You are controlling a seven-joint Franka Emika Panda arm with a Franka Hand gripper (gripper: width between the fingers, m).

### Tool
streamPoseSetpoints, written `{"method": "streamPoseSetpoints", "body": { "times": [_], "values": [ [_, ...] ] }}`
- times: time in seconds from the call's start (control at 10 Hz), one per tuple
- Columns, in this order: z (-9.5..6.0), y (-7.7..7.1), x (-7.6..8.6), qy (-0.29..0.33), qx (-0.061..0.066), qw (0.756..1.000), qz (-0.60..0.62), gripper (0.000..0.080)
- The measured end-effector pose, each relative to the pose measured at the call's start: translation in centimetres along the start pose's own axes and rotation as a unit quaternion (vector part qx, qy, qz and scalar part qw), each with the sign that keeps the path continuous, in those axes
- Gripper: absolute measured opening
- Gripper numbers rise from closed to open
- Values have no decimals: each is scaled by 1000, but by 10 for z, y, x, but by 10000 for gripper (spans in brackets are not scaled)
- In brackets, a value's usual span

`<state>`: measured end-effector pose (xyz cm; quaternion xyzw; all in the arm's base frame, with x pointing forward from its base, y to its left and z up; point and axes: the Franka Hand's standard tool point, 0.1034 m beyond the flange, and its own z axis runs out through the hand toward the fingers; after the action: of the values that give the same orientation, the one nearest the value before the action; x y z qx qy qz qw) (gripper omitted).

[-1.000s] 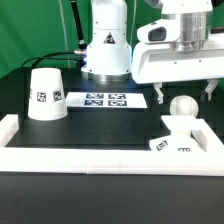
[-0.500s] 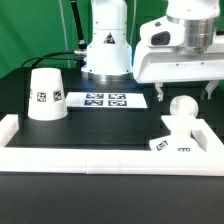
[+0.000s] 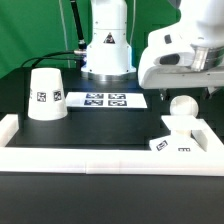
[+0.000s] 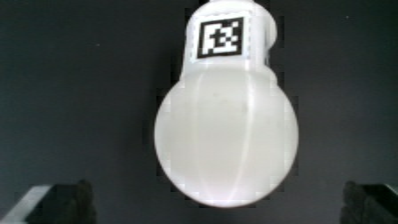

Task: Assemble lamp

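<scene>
The white round-topped bulb lies on the table behind the flat square base at the exterior view's right, by the white rail. The wrist view shows the bulb large, with a square tag on its narrow end. My gripper hangs open just above the bulb, one finger on each side and not touching it. In the wrist view the gripper has its two dark fingertips far apart at either side of the bulb's round end. The cone shade stands alone at the left.
The marker board lies flat between the shade and the robot's white pedestal. A white rail runs along the front edge, with side pieces at both ends. The table top is black.
The hand has tilted over the bulb. The bulb, base and shade have not moved.
</scene>
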<state>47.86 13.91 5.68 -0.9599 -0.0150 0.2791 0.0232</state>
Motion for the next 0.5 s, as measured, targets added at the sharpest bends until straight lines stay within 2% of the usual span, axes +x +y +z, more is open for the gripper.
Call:
{"method": "streamPoseSetpoints", "body": {
  "times": [0.1, 0.5],
  "values": [
    [3, 1, -6, -37, -2, 999, 1, 699],
    [20, -3, -5, -157, -10, 988, -1, 699]
  ]
}}
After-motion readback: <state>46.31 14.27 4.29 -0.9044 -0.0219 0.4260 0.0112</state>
